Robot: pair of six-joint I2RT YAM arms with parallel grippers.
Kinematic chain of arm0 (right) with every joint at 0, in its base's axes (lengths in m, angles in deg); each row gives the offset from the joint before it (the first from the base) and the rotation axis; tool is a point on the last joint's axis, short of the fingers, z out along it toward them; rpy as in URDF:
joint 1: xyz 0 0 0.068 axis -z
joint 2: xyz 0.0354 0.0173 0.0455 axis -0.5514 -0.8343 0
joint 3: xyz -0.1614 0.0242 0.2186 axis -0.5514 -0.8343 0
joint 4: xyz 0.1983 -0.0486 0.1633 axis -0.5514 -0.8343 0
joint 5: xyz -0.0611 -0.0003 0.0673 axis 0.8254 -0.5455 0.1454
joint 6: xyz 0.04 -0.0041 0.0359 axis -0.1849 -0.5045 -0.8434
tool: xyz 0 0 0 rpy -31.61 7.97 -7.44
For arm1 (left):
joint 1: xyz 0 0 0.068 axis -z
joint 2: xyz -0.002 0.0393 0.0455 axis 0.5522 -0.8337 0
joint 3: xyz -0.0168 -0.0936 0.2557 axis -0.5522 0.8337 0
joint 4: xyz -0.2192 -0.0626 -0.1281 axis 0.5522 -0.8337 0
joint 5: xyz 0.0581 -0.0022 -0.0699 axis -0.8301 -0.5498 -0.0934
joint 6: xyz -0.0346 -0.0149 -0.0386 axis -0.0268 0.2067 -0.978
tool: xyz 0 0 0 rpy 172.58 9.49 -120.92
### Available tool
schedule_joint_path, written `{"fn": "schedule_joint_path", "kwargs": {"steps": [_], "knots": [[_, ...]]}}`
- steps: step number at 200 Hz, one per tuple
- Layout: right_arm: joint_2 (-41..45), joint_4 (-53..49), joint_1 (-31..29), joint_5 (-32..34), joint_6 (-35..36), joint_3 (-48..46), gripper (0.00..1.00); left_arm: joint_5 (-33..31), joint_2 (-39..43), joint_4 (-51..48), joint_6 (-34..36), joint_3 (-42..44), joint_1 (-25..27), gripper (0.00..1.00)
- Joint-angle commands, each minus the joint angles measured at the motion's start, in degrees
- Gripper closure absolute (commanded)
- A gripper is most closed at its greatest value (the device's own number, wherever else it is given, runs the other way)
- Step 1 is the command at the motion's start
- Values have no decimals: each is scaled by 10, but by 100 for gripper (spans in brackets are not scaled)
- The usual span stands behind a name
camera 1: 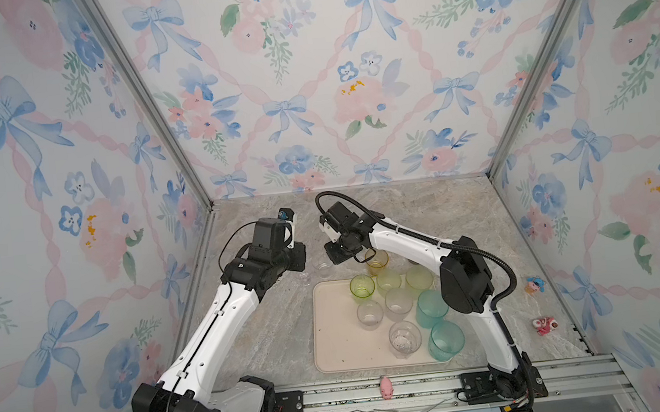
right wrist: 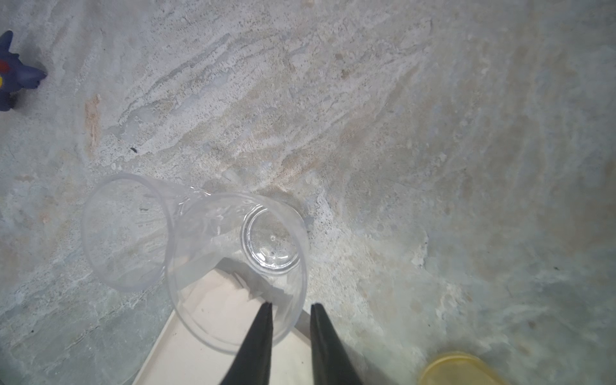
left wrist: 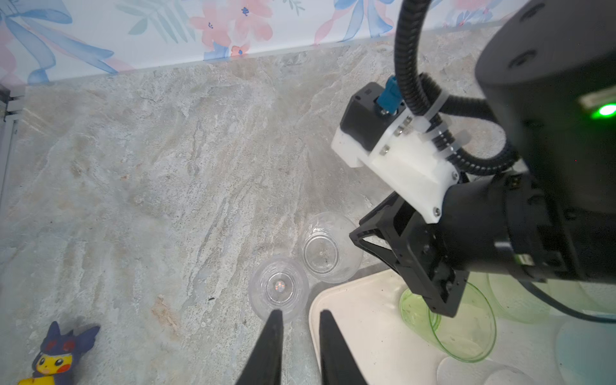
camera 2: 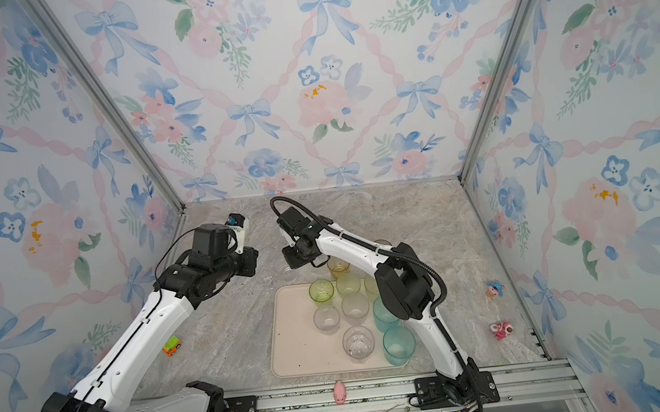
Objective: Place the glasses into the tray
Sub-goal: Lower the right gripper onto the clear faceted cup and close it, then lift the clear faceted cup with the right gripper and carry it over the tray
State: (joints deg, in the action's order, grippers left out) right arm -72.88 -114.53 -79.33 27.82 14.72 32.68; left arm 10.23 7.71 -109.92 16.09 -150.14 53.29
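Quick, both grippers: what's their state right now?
Left gripper: open, narrow gap, holding nothing, tips near a clear glass.
Right gripper: open, fingers astride the rim of a second clear glass, not clamped.

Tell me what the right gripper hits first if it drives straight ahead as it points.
The right gripper would likely meet the rim of the nearer clear glass just ahead; depth is unclear.

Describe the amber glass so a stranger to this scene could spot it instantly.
Find the big cream tray on the stone tabletop. Just past its far edge, off the tray, stands the amber glass. It is the only yellow-orange tumbler; nearby are pale green glasses and a clear glass.
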Motion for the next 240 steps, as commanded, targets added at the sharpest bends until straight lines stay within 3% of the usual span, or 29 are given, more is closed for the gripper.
{"fn": "schedule_joint_path", "kwargs": {"steps": [1, 80, 201, 240], "knots": [[-19, -16, -6, 12, -8, 29, 76, 9, 14, 6, 13, 9, -7, 77], [-58, -34, -7, 13, -12, 71, 77, 14, 33, 6, 24, 24, -24, 76], [-74, -42, -7, 41, -4, 79, 100, 24, 31, 7, 30, 30, -33, 76], [-43, -12, -6, 47, -3, 50, 100, 22, 33, 9, 29, 31, -34, 76]]}}
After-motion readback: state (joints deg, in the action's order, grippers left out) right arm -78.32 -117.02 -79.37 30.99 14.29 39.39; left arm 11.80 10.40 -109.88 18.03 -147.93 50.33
